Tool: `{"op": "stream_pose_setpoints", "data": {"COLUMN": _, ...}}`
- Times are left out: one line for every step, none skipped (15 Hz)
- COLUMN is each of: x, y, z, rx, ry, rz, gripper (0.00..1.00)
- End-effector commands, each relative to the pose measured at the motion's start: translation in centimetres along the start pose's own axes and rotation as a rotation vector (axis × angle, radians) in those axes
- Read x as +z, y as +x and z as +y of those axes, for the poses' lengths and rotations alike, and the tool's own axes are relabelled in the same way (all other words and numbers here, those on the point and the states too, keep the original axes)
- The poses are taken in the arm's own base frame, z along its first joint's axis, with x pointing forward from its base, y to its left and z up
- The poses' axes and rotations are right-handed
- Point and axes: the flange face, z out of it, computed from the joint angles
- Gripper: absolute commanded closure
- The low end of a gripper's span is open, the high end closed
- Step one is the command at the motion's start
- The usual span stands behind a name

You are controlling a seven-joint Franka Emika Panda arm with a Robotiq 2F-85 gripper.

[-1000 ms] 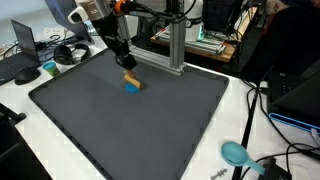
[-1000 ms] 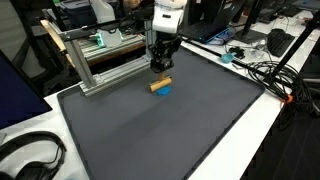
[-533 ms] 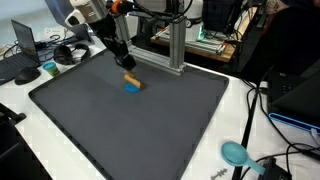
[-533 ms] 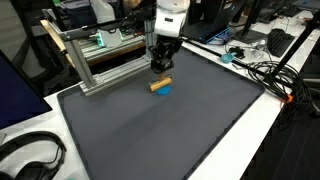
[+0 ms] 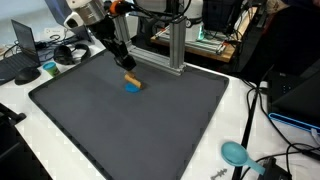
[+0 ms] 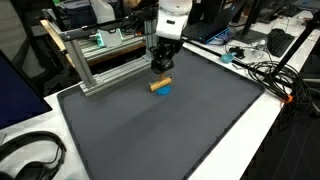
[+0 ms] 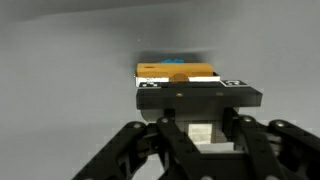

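Observation:
My gripper (image 5: 122,58) holds a wooden roller by its handle over a flat piece of blue dough (image 5: 131,87) on the dark grey mat (image 5: 130,120). Both exterior views show this; in one the gripper (image 6: 159,66) is over the blue dough with the wooden roller. In the wrist view the fingers (image 7: 198,132) are drawn together around the roller's handle (image 7: 200,131). The wooden roller (image 7: 178,71) shows beyond them with a blue edge (image 7: 181,61) behind it.
A metal frame (image 6: 95,60) stands at the mat's back edge, close to the gripper. Headphones (image 6: 30,158), cables (image 6: 265,70), a laptop (image 5: 22,40) and a teal object (image 5: 236,153) lie on the white table around the mat.
The gripper has not moved. The roller and the dough have not moved.

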Motion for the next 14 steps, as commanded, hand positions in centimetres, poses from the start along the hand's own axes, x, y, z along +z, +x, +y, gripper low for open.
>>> {"op": "stream_pose_setpoints", "data": {"x": 6.60, "y": -0.29, "z": -1.40, "rx": 0.013, "ry": 0.042, "rz": -0.148, "gripper": 0.78}}
{"op": "stream_pose_setpoints", "data": {"x": 6.64, "y": -0.30, "z": -1.45, "rx": 0.013, "ry": 0.043, "rz": -0.151, "gripper": 0.78}}
{"op": "stream_pose_setpoints", "data": {"x": 6.68, "y": -0.33, "z": -1.51, "rx": 0.011, "ry": 0.040, "rz": -0.154, "gripper": 0.78}}
{"op": "stream_pose_setpoints", "data": {"x": 6.69, "y": -0.34, "z": -1.53, "rx": 0.012, "ry": 0.039, "rz": -0.157, "gripper": 0.78}}
{"op": "stream_pose_setpoints", "data": {"x": 6.72, "y": -0.32, "z": -1.58, "rx": 0.012, "ry": 0.038, "rz": -0.158, "gripper": 0.78}}
{"op": "stream_pose_setpoints", "data": {"x": 6.76, "y": -0.30, "z": -1.63, "rx": 0.013, "ry": 0.037, "rz": -0.159, "gripper": 0.78}}
{"op": "stream_pose_setpoints", "data": {"x": 6.77, "y": -0.28, "z": -1.67, "rx": 0.013, "ry": 0.038, "rz": -0.160, "gripper": 0.78}}
{"op": "stream_pose_setpoints", "data": {"x": 6.82, "y": -0.25, "z": -1.74, "rx": 0.013, "ry": 0.037, "rz": -0.162, "gripper": 0.78}}
{"op": "stream_pose_setpoints", "data": {"x": 6.85, "y": -0.21, "z": -1.81, "rx": 0.013, "ry": 0.037, "rz": -0.163, "gripper": 0.78}}
{"op": "stream_pose_setpoints", "data": {"x": 6.86, "y": -0.17, "z": -1.87, "rx": 0.013, "ry": 0.037, "rz": -0.164, "gripper": 0.78}}
{"op": "stream_pose_setpoints", "data": {"x": 6.87, "y": -0.12, "z": -1.94, "rx": 0.013, "ry": 0.036, "rz": -0.166, "gripper": 0.78}}
{"op": "stream_pose_setpoints", "data": {"x": 6.87, "y": -0.06, "z": -1.98, "rx": 0.013, "ry": 0.037, "rz": -0.168, "gripper": 0.78}}
{"op": "stream_pose_setpoints", "data": {"x": 6.87, "y": -0.01, "z": -2.00, "rx": 0.014, "ry": 0.036, "rz": -0.171, "gripper": 0.78}}
{"op": "stream_pose_setpoints", "data": {"x": 6.85, "y": 0.04, "z": -1.99, "rx": 0.016, "ry": 0.037, "rz": -0.173, "gripper": 0.78}}
